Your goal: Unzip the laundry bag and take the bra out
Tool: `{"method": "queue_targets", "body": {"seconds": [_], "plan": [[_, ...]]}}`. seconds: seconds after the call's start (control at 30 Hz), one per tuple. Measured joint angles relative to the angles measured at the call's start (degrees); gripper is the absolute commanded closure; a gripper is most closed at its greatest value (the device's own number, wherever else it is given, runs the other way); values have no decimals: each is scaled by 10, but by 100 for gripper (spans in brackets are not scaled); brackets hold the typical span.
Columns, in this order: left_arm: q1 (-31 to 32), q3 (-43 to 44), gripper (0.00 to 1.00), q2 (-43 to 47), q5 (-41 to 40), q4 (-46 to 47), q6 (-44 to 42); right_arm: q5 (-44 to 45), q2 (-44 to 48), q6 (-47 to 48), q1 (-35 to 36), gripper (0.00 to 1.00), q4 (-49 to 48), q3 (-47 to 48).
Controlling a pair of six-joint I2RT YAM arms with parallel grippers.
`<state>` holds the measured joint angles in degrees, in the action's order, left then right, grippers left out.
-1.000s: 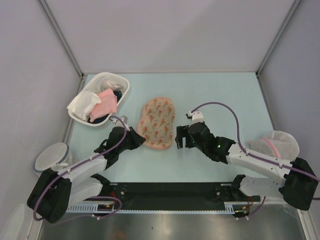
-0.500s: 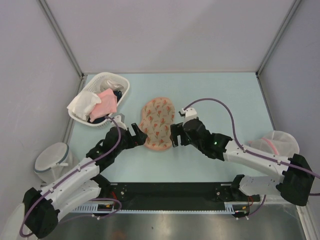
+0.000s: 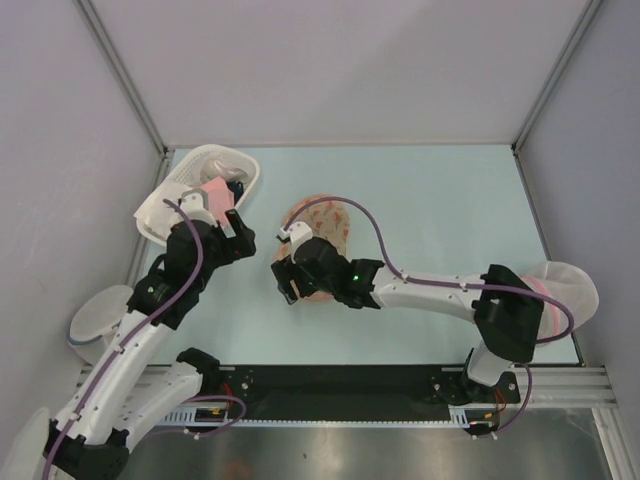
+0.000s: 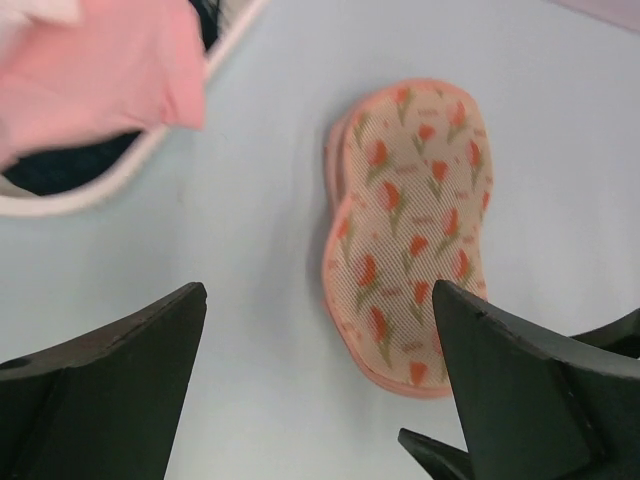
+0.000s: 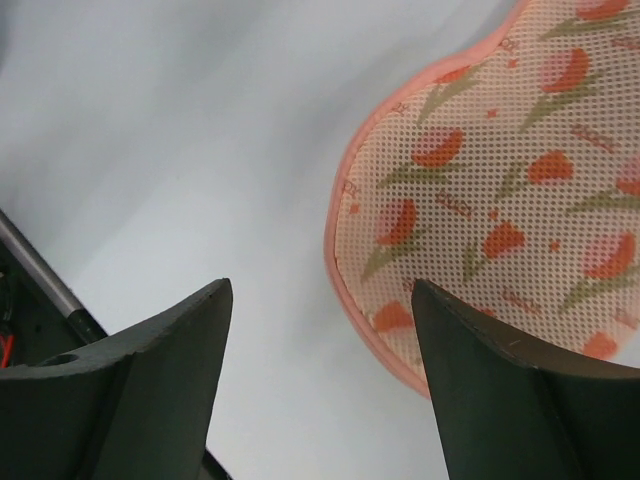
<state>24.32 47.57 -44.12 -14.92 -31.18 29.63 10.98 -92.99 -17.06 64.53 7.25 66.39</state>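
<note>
Table: a pale blue-green table (image 3: 430, 200) inside grey walls, with both arms mounted at its near edge.

Laundry bag: a flat, peanut-shaped mesh pouch in beige-pink with an orange-red flower print and a pink rim (image 3: 325, 228). It lies flat on the table near the middle, just right of the basket and apart from it. The top view shows its near end hidden under the right arm's wrist. I cannot make out the zip in any view.

Left hand: the left hand (image 3: 238, 228) is raised above the table, between the basket and the pouch. In its wrist view the two dark fingers (image 4: 110, 390) stand wide apart with nothing between them. The pouch (image 4: 415, 230) lies ahead of them, to the right.

Right hand: the right hand (image 3: 285, 283) is over the pouch's near left end. Its fingers (image 5: 150, 380) are spread, clamped on nothing. The pouch's rounded end (image 5: 500, 200) sits partly between them, and the right finger overlaps its rim.

Basket: a white slotted plastic basket (image 3: 215, 165) at the far left of the table holds a folded pink cloth (image 3: 215, 198), a white cloth (image 3: 155, 212) hanging over its rim, and some dark fabric (image 4: 60, 165) underneath.

Other: a white mesh dome with a pink rim (image 3: 560, 285) sits at the right edge.
</note>
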Motion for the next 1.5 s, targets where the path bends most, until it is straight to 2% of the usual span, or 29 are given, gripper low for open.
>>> {"method": "queue_targets", "body": {"seconds": [0.1, 0.23, 0.47, 0.87, 1.5], "plan": [[-1, 30, 0, 10, -57, -15, -35, -7, -46, 2, 0, 30, -12, 19], [-2, 28, 0, 26, -118, -31, -62, -5, -105, 3, 0, 34, -16, 53], [-8, -3, 0, 31, -161, -40, -75, 20, -160, 1, -7, 41, -15, 94], [-13, -10, 0, 43, -179, -42, -77, 20, -214, -13, -36, 51, -6, 125], [-17, -10, 0, 52, -179, -42, -77, 1, -231, -15, -36, 51, 14, 158]]}}
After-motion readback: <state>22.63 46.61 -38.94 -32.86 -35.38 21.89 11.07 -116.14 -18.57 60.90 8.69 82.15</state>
